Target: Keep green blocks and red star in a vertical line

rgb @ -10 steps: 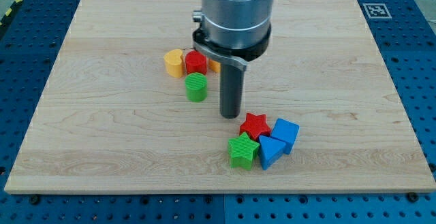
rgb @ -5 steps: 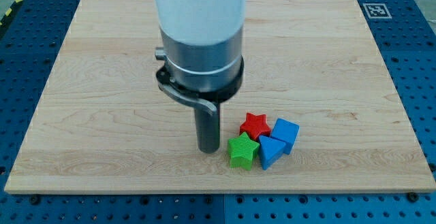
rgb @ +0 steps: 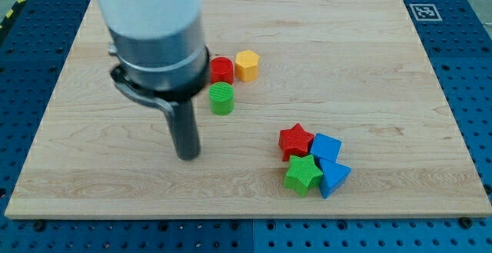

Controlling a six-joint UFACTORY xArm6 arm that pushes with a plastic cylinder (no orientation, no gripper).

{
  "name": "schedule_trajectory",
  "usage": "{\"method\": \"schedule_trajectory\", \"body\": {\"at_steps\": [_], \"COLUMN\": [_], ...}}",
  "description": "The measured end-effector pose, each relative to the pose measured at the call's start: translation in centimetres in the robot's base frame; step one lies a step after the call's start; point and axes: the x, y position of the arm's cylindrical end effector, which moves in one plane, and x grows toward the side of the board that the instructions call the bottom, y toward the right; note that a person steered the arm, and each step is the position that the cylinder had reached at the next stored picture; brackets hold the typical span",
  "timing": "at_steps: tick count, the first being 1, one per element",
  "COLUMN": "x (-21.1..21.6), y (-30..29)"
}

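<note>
The red star (rgb: 296, 141) lay at the table's (rgb: 384, 68) lower right, touching the green star (rgb: 304, 174) at its 5 o'clock; the green cylinder (rgb: 221, 98) stood well apart at 10 o'clock. All looked light, rigid and slide-prone; push flat sides. My tip (rgb: 187, 155), pincer-less, was moving at the cylinder's 7 o'clock.

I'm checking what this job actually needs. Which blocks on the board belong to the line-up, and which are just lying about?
For the job:
green round block
green star
red star
my tip, at the view's left of them, touching none

Lying about:
red round block
yellow block
blue cube
blue wedge-like block
</note>
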Motion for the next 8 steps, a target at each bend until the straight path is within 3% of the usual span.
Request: {"method": "schedule_trajectory", "body": {"at_steps": [1,3,4,6,7,8], "x": [-3.5,-4.9,-5.1,-4.7,-7.9,-10.9], "y": [0.3,11.4,11.3,2.9,3.8,9.4]}}
